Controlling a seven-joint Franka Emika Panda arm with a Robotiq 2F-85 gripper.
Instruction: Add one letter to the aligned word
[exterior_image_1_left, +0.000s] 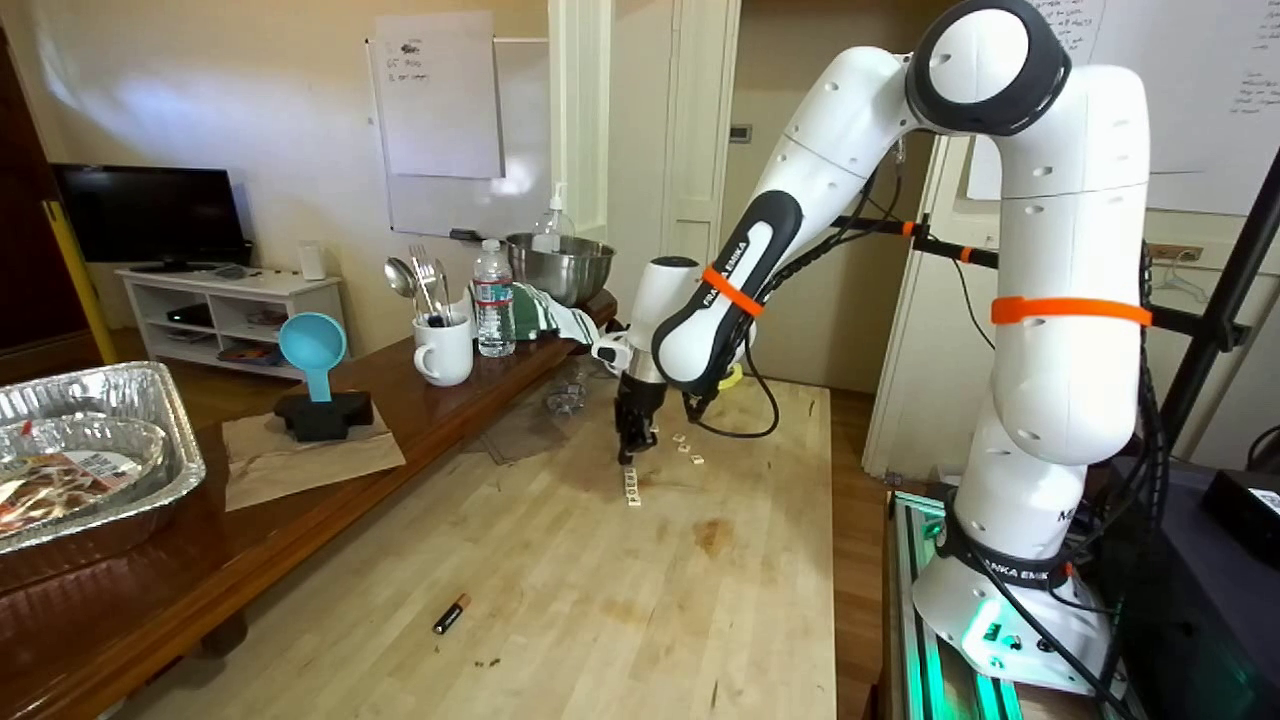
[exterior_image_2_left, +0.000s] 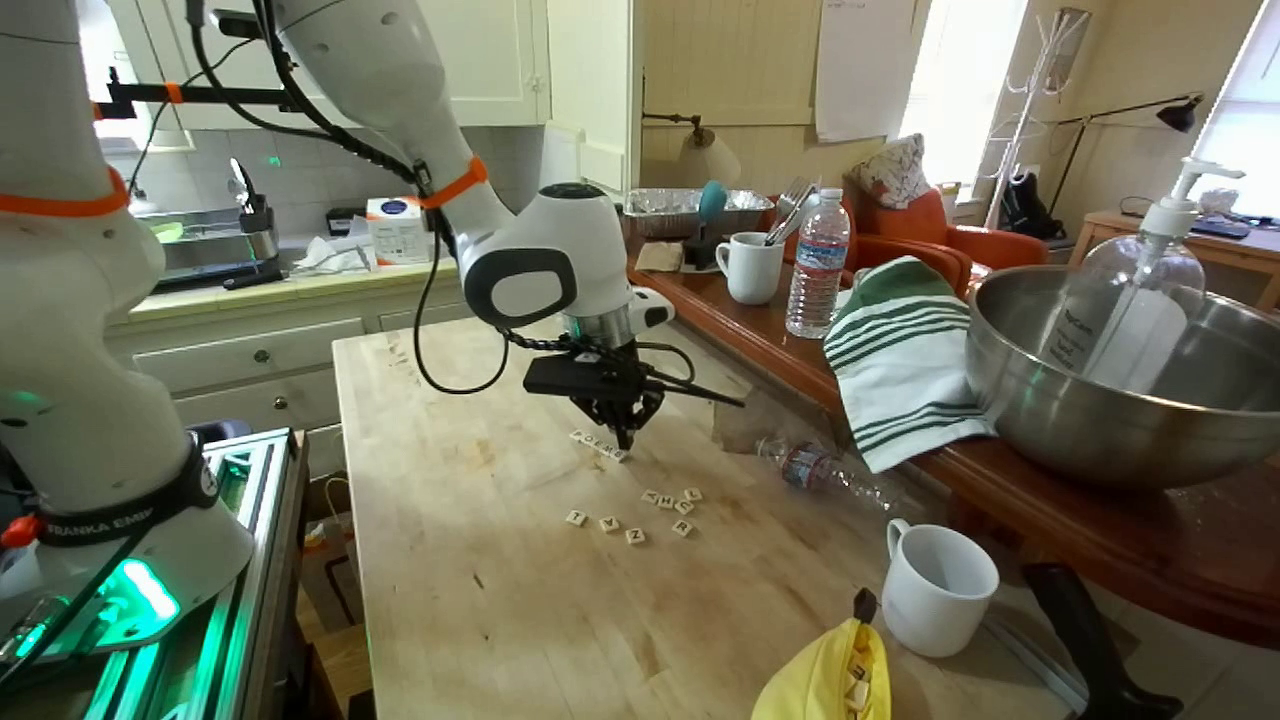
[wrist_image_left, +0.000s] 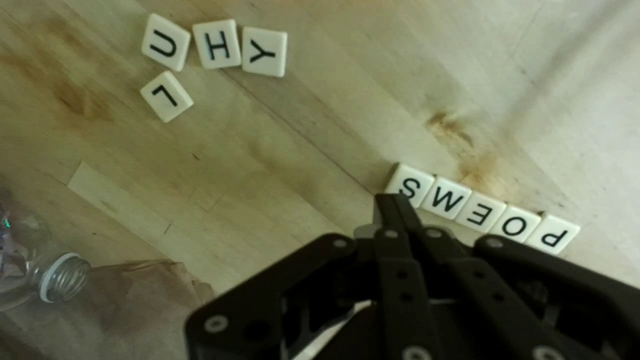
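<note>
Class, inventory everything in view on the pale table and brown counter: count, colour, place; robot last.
Aligned tiles: five, cream, table, spelling POEMS
Loose tiles: eight, cream, table
Battery: one, black and copper, table
Pouch: one, yellow, table
Mugs: two, white, table and counter
Handle: one, black, beside table mug
Bottles: two, clear, table and counter
Papers: two, brown, table and counter
Cutlery: several, silver, counter mug
Scoop: one, blue, black stand
Foil trays: two, silver, counter
Towel: one, green and white, counter
Bowl: one, silver, counter
Pump bottle: one, clear, bowl
Arm: one, white, over table
Gripper: one, black, by S tile
</note>
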